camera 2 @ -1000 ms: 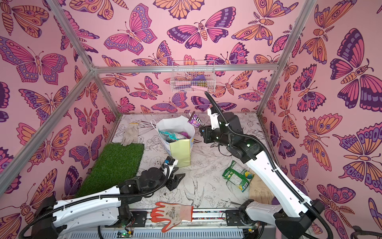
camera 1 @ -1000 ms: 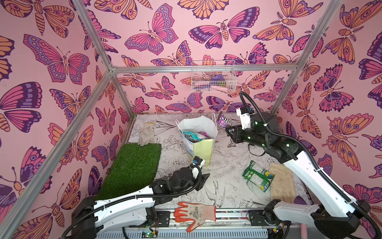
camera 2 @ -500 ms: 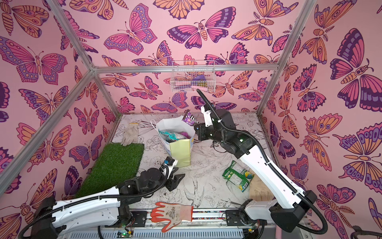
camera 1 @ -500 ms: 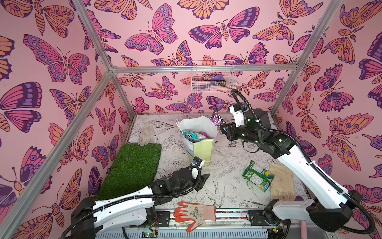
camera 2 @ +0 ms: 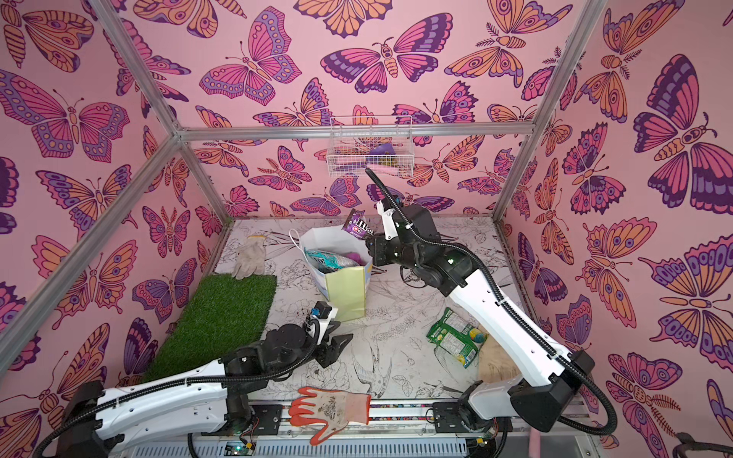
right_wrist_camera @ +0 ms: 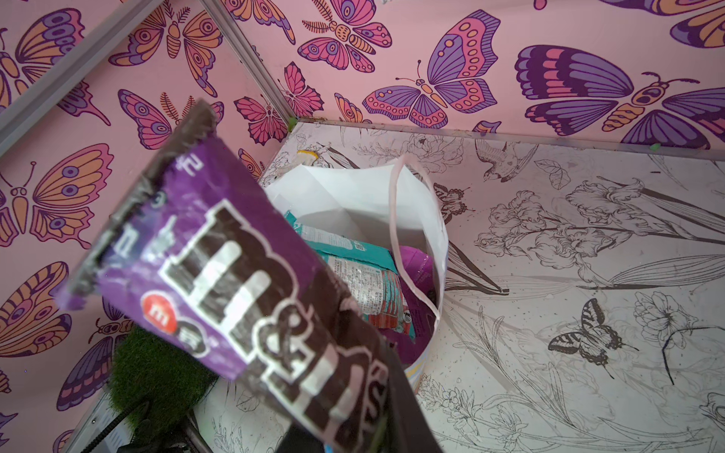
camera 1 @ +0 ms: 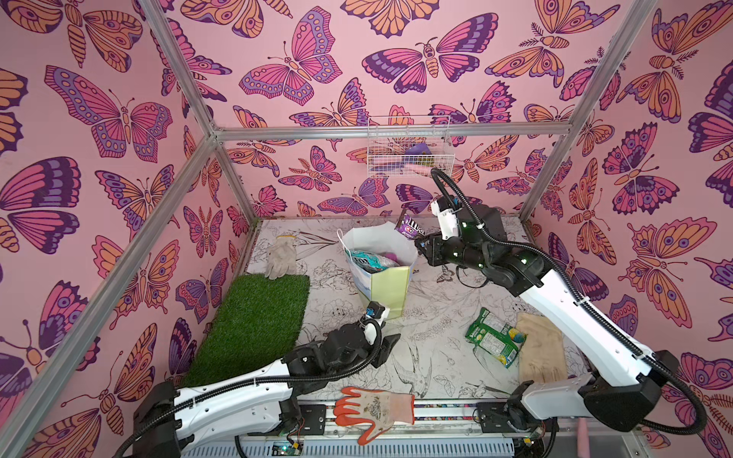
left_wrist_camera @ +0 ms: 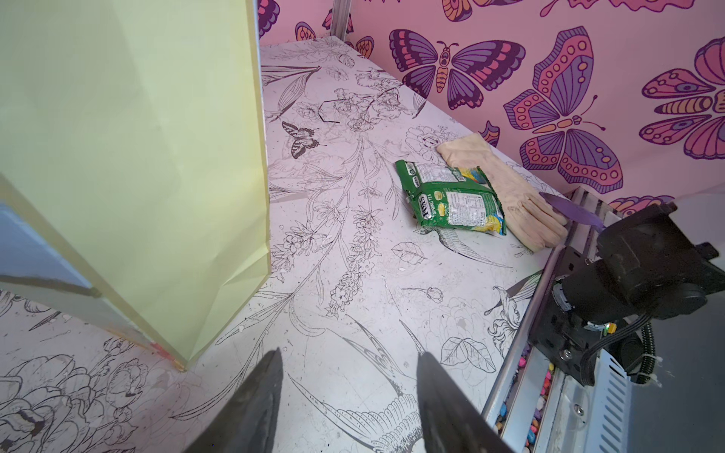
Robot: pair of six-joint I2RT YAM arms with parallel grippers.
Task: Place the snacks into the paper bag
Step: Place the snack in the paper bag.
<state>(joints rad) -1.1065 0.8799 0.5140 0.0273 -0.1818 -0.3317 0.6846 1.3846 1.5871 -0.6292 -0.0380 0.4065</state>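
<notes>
right gripper (camera 1: 421,240) is clamped on the lower end of the M&M's packet (camera 1: 410,229). The packet is tilted up in the air at the far right corner of the paper bag (camera 1: 386,283) mouth, not inside.

The paper bag is upright, mid-surface toward the far edge, mouth open. Inside it are teal packets (right_wrist_camera: 353,257) and a magenta bag (right_wrist_camera: 418,268); the teal count is unclear.

green-and-yellow bag (camera 1: 494,337) lies flat on the surface (camera 1: 436,357) near the right edge, one edge overlapping the pale glove (camera 1: 541,349).

left gripper (left_wrist_camera: 349,355) is low over the surface just in front of the bag's near corner, jaws moderately apart, nothing between them.

orange-and-white glove (camera 1: 375,408) is at the front edge. grass mat (camera 1: 254,317) runs along the left edge, with a second pale glove (camera 1: 281,255) touching its far end.
</notes>
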